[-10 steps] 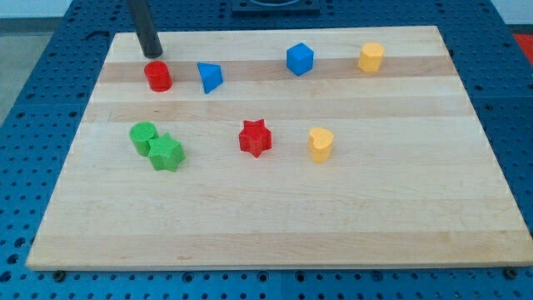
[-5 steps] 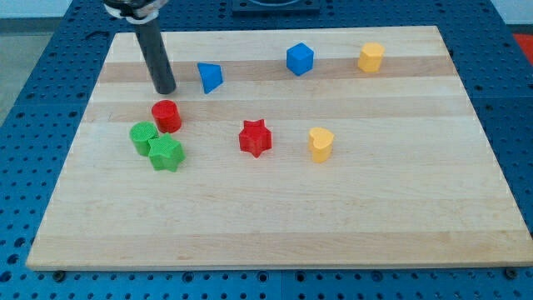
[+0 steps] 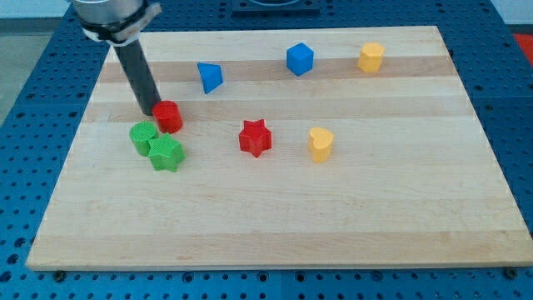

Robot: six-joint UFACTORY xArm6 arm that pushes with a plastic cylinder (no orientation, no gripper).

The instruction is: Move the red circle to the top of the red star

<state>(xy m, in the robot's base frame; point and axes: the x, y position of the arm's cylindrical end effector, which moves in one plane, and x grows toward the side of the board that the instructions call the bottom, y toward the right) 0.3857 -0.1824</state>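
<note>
A pale wooden tabletop fills most of the view, resting on a blue perforated surface. A dark rod comes down from the view's top left, and my tip sits on the wood touching the left side of the red circle, a short red cylinder. The rod carries no fingers, so nothing is clasped or let go; it only presses against the block's side. Just below and to the left of the red circle lies a green circle, and touching that one on its lower right is a green star; the red circle looks very close to the green pair, though whether it touches them is unclear. The red star lies to the right of the red circle, well apart from it and slightly lower in the view. Further right, near the red star, stands a yellow block of rounded shape. Along the view's top sit a blue triangle, then a blue cube, then a second yellow block nearest the right edge.
</note>
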